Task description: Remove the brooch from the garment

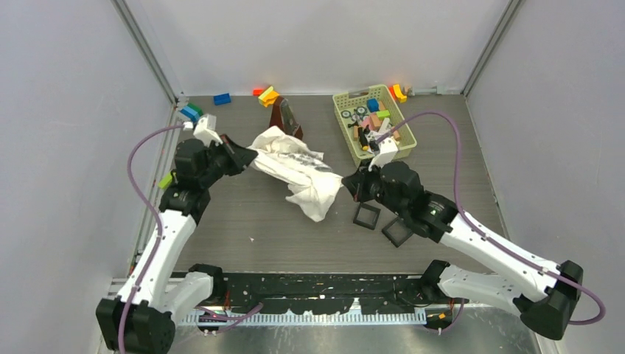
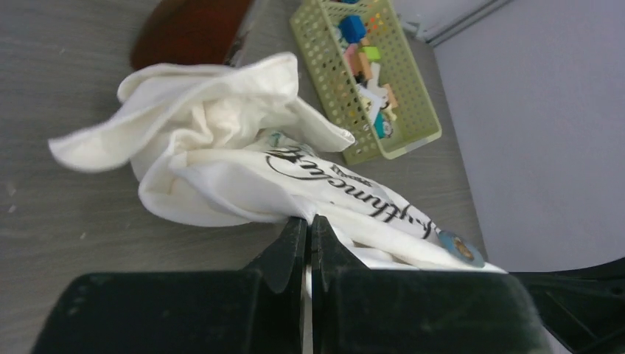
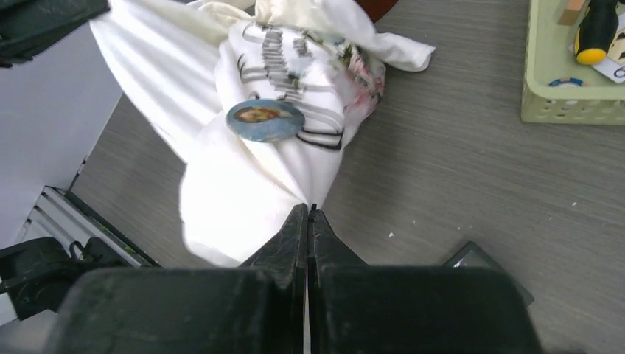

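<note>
The garment, a white T-shirt with black script, hangs bunched between my two grippers above the table. My left gripper is shut on its left end; in the left wrist view white cloth runs into the closed fingers. My right gripper is shut on the garment's right edge; in the right wrist view the fabric meets the closed tips. The brooch is a small round bluish-grey pin on the shirt front, just beyond my right fingers. It also shows in the left wrist view.
A green basket of small toys stands at the back right. Two black square trays lie under my right arm. A brown object stands behind the garment. Coloured blocks lie along the back wall.
</note>
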Controlling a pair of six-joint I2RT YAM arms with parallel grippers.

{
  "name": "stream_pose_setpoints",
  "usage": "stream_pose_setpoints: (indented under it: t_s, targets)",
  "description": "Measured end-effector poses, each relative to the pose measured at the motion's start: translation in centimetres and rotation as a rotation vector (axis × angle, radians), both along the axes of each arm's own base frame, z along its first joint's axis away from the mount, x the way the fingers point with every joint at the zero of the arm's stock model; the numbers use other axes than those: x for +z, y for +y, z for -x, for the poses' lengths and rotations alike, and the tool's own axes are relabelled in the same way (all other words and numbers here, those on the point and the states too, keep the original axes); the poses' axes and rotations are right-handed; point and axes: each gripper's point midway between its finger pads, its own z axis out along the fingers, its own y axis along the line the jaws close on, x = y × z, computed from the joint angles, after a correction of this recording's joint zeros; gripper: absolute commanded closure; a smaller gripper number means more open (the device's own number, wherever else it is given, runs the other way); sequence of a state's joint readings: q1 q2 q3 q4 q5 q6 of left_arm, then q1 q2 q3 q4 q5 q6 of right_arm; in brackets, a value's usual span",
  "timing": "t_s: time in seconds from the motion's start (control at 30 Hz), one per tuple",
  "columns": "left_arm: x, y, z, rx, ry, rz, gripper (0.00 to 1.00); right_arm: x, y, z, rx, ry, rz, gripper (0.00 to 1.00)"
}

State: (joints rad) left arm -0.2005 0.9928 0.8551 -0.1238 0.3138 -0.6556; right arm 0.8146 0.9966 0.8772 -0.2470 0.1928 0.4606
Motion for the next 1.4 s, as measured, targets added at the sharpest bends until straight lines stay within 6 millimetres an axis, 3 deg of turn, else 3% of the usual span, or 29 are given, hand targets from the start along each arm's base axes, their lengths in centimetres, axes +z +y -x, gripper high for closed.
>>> stream_pose_setpoints:
  t_s: [0.1,0.17,0.23,0.3,0.4,0.43,0.47,0.53,0.63,0.7,0.77,0.97,1.13,1.27,1.4]
  targets:
    - [-2.1,2.5,1.9,0.069,0.062,-0.013,1.00,-0.4,-0.8,1.6,-0.006,0.025,-0.039,0.99]
    - [-5.4,3.5,3.8,0.103,0.139,-0.028,1.00,-2.7,-0.6,2.9,0.011,0.090,-0.052,0.99]
    - [-8.9,4.1,5.7,0.129,0.215,-0.041,1.00,-6.5,0.5,5.0,0.060,0.178,-0.021,0.99]
    - [-12.5,4.9,7.5,0.168,0.290,-0.060,1.00,-10.2,2.3,8.1,0.155,0.252,0.048,0.99]
    - [-16.5,5.6,9.4,0.203,0.370,-0.066,1.00,-15.5,4.4,13.6,0.320,0.340,0.202,0.99]
    - [-17.2,5.6,9.8,0.204,0.386,-0.066,1.00,-16.2,4.8,14.8,0.355,0.350,0.230,0.97]
    - [-17.9,5.6,10.1,0.208,0.404,-0.064,0.94,-16.6,5.0,15.3,0.373,0.352,0.242,0.87]
    - [-18.7,5.6,10.5,0.212,0.430,-0.061,0.69,-17.0,5.3,15.7,0.377,0.353,0.257,0.66]
    - [-18.8,5.8,10.5,0.221,0.435,-0.064,0.38,-16.7,5.3,14.7,0.328,0.334,0.263,0.34]
    - [-18.9,5.9,10.6,0.230,0.443,-0.063,0.30,-16.2,5.2,13.7,0.278,0.305,0.266,0.21]
    - [-19.0,6.0,10.7,0.240,0.454,-0.060,0.29,-15.6,4.9,12.7,0.223,0.271,0.269,0.16]
    - [-19.4,6.1,10.6,0.238,0.463,-0.074,0.27,-13.0,4.1,9.4,0.101,0.186,0.237,0.13]
    - [-20.7,6.0,10.2,0.240,0.517,-0.082,0.29,-11.2,4.5,3.7,-0.024,0.207,0.168,0.18]
    - [-21.9,6.0,10.3,0.249,0.539,-0.072,0.38,-12.1,5.6,-0.5,-0.066,0.266,0.115,0.22]
    - [-22.6,6.0,10.3,0.260,0.539,-0.058,0.49,-15.0,8.0,-1.7,-0.029,0.352,0.100,0.26]
